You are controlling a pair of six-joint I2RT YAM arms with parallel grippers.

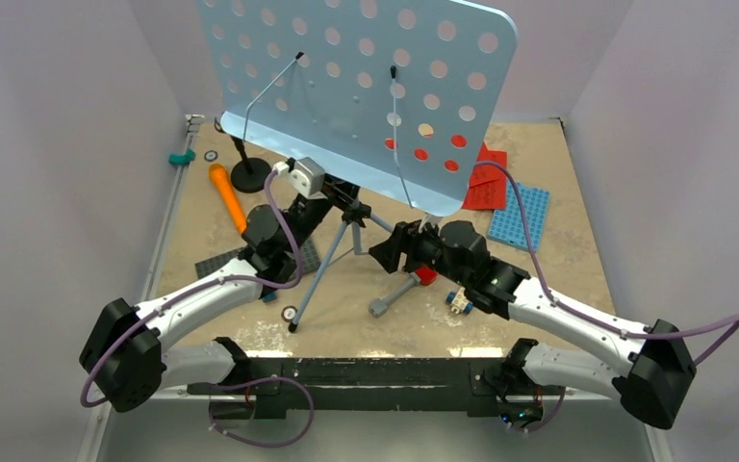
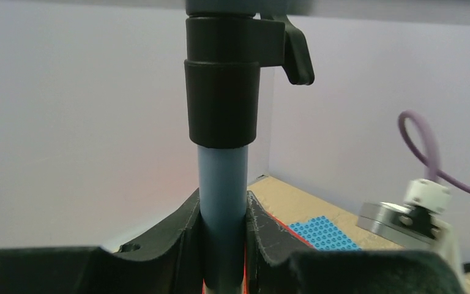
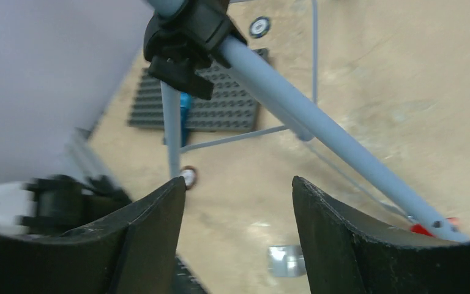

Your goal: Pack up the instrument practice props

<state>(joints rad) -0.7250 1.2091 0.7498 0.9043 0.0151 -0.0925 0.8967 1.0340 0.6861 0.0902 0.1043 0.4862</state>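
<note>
The pale-blue music stand point(image 1: 346, 87) is stood mid-way across the desk point(image 1: 577, 260) on its grey tripod point(image 3: 318, 125), with its pole point(image 2: 222, 177) clamped by the left pincer point(image 2: 223, 214) below the black collar point(image 2: 222, 98). The right pincer point(image 3: 238, 202) is held wide apart beside the tripod legs. Further back, the red pages point(image 1: 486, 178), orange microphone point(image 1: 226, 197) and little black mic stand point(image 1: 249, 173) are seen on the desk.
</note>
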